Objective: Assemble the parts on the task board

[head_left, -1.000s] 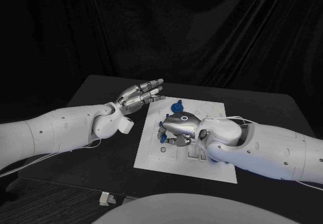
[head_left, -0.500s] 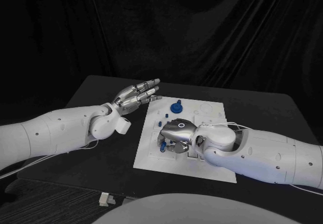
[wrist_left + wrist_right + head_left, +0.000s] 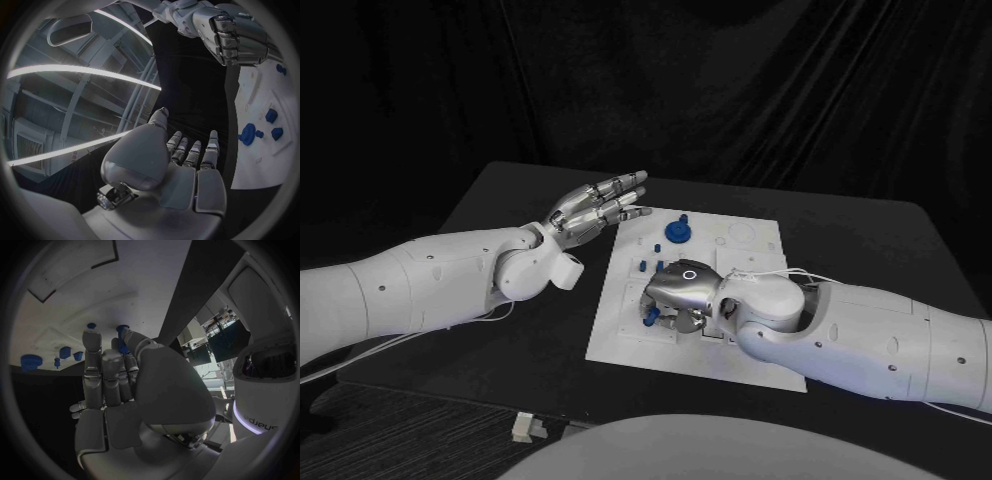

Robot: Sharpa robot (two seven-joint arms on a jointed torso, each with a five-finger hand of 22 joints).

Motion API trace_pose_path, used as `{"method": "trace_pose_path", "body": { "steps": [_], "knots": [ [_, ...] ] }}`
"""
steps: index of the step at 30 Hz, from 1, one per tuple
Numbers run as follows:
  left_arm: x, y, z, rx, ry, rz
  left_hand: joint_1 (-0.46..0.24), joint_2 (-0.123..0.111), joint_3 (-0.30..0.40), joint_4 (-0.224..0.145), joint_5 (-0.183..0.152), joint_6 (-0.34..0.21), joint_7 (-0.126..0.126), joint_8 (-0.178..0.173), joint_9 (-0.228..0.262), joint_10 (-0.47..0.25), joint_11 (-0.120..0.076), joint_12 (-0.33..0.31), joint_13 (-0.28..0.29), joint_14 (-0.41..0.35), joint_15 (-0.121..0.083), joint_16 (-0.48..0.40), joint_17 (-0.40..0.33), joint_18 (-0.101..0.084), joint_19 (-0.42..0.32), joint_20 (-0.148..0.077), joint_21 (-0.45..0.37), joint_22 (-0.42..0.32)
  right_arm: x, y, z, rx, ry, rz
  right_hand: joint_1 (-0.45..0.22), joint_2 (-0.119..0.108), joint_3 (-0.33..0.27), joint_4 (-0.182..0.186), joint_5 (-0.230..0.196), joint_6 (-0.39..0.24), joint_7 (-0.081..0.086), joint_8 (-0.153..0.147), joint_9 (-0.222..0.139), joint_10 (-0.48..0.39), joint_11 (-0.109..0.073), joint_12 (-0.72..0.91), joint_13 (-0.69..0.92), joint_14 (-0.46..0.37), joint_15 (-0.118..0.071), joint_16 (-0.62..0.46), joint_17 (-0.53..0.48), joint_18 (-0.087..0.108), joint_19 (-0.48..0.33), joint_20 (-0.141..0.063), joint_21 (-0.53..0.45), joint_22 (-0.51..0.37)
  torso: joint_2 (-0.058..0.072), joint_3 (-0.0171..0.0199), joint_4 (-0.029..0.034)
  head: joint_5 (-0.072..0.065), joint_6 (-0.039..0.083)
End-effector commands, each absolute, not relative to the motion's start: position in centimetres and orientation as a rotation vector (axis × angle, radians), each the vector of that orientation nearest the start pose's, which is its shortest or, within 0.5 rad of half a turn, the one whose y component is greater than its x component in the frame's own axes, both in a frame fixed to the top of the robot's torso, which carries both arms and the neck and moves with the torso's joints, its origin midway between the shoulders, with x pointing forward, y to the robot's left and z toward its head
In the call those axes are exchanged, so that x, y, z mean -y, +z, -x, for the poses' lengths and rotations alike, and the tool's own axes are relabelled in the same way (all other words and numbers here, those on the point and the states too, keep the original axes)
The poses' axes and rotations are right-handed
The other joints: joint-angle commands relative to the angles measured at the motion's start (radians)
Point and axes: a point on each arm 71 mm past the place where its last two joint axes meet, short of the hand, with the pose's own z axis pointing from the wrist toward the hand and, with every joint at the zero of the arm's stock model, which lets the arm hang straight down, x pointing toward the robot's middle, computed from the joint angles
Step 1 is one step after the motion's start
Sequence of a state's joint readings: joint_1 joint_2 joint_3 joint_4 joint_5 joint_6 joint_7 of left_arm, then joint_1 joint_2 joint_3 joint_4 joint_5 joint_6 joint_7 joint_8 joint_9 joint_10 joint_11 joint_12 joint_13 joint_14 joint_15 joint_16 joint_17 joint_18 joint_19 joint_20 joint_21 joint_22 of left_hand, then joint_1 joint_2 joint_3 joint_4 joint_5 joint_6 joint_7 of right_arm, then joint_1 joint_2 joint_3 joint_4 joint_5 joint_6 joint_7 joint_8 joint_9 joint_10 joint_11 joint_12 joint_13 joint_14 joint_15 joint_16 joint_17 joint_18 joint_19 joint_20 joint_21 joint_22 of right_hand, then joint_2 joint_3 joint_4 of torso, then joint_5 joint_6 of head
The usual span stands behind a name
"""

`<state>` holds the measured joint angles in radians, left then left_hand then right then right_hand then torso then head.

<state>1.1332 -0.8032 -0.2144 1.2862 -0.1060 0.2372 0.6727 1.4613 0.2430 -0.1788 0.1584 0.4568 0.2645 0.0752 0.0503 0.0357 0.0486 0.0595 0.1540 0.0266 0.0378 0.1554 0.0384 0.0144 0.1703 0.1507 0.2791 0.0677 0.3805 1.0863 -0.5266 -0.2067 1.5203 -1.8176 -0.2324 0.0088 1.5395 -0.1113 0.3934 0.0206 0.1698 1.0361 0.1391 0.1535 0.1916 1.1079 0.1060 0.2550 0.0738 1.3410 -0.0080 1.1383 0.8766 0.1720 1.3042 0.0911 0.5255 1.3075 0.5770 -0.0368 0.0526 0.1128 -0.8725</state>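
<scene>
On black table point(image 3: 516, 190), a blue part point(image 3: 651, 316) is being seated in the task board point(image 3: 750, 235) by the right hand point(image 3: 679, 292), seemingly pinching it, left hand point(image 3: 599, 205) spread empty; downward pressing is judged next.

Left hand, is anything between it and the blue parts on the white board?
Nothing visible. The left hand hangs open beside the board's far left corner, and only bare table and board separate it from the nearest blue parts.
</scene>
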Motion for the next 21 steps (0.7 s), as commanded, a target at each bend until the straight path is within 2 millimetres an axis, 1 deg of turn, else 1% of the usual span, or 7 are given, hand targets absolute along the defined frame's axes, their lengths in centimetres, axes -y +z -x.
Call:
{"method": "trace_pose_path", "body": {
  "steps": [1,7,12,13,15,17,21],
  "knots": [
    [-23.48,-26.10,-46.99,-1.564,-1.950,0.914,0.003,0.006,0.001,-0.007,0.004,0.001,0.001,0.003,0.001,-0.001,-0.002,0.003,0.001,0.001,0.003,0.002,0.000,0.010,0.004,0.000,-0.001,-0.001,3.44,-28.26,-38.82,-1.656,0.865,0.871,0.007,-0.007,0.003,-0.003,0.004,-0.007,0.003,-0.007,-0.001,0.035,-0.031,0.002,0.000,0.005,0.000,-0.001,-0.002,-0.013,-0.004,-0.002,-0.001,0.056,0.000,0.0006,0.0004,0.000,0.000],
    [-23.43,-26.11,-46.88,-1.566,-1.953,0.915,0.003,0.007,0.002,-0.007,0.005,-0.001,0.001,0.002,0.000,-0.002,-0.001,0.003,0.001,0.001,0.004,0.002,0.000,0.009,0.004,0.000,-0.001,-0.002,3.32,-28.51,-38.63,-1.661,0.866,0.879,0.001,-0.011,0.004,-0.003,0.005,-0.013,0.005,-0.014,-0.002,0.031,-0.029,-0.001,0.001,0.001,0.002,-0.005,-0.006,-0.013,-0.009,-0.001,-0.003,0.054,0.001,0.0003,0.0001,0.002,0.000],
    [-23.60,-26.15,-46.94,-1.564,-1.947,0.916,0.003,0.008,0.003,-0.008,0.005,-0.001,0.001,0.002,0.000,-0.002,-0.001,0.002,0.001,0.001,0.004,0.003,0.000,0.009,0.004,0.000,-0.001,-0.002,3.19,-28.65,-38.51,-1.658,0.875,0.883,-0.027,-0.024,0.003,0.005,-0.010,-0.067,0.018,-0.051,-0.014,-0.013,-0.015,-0.023,0.000,-0.006,0.014,-0.012,-0.013,-0.014,-0.023,0.007,-0.014,0.050,0.001,0.0006,0.0014,-0.001,0.000],
    [-23.63,-26.16,-46.96,-1.564,-1.946,0.916,0.003,0.008,0.003,-0.008,0.005,-0.001,0.001,0.002,0.000,-0.002,-0.001,0.002,0.001,0.001,0.004,0.003,0.000,0.009,0.004,0.000,-0.001,-0.002,3.15,-28.67,-38.49,-1.656,0.878,0.884,-0.040,-0.033,0.001,0.011,-0.018,-0.103,0.011,-0.072,-0.023,-0.038,-0.011,-0.033,-0.002,-0.008,0.019,-0.014,-0.014,-0.013,-0.027,0.010,-0.017,0.048,0.001,0.0007,0.0016,-0.001,0.000],
    [-23.69,-26.18,-47.00,-1.564,-1.944,0.917,0.003,0.008,0.003,-0.008,0.005,0.000,0.001,0.002,0.000,-0.002,-0.001,0.002,0.001,0.001,0.004,0.003,0.001,0.009,0.004,0.000,-0.001,-0.001,3.09,-28.67,-38.46,-1.649,0.886,0.884,-0.067,-0.046,-0.015,0.025,-0.014,-0.189,-0.026,-0.094,-0.042,-0.100,0.001,-0.052,-0.004,-0.014,0.027,-0.018,-0.019,-0.011,-0.038,0.019,-0.035,0.042,0.001,0.0007,0.0007,0.000,0.000],
    [-23.73,-26.20,-47.03,-1.565,-1.942,0.917,0.003,0.008,0.003,-0.008,0.005,0.000,0.001,0.002,0.000,-0.002,-0.001,0.002,0.001,0.001,0.004,0.003,0.001,0.009,0.004,0.000,-0.001,-0.001,3.08,-28.64,-38.45,-1.643,0.892,0.882,-0.076,-0.047,-0.036,0.029,-0.013,-0.233,-0.036,-0.092,-0.054,-0.145,0.005,-0.059,-0.001,-0.021,0.023,-0.024,-0.026,-0.006,-0.045,0.022,-0.052,0.038,0.001,0.0006,0.0009,0.001,0.000],
    [-23.84,-26.25,-47.10,-1.565,-1.937,0.918,0.003,0.009,0.003,-0.008,0.005,0.000,0.001,0.002,0.000,-0.002,-0.001,0.003,0.001,0.001,0.004,0.003,0.001,0.009,0.005,0.000,-0.001,0.000,3.13,-28.60,-38.49,-1.637,0.901,0.872,-0.082,-0.042,-0.078,0.035,-0.025,-0.285,-0.056,-0.090,-0.070,-0.195,0.010,-0.052,0.006,-0.031,0.025,-0.031,-0.034,-0.003,-0.054,0.025,-0.078,0.032,0.001,0.0008,0.0002,0.001,0.000]
  ]
}}
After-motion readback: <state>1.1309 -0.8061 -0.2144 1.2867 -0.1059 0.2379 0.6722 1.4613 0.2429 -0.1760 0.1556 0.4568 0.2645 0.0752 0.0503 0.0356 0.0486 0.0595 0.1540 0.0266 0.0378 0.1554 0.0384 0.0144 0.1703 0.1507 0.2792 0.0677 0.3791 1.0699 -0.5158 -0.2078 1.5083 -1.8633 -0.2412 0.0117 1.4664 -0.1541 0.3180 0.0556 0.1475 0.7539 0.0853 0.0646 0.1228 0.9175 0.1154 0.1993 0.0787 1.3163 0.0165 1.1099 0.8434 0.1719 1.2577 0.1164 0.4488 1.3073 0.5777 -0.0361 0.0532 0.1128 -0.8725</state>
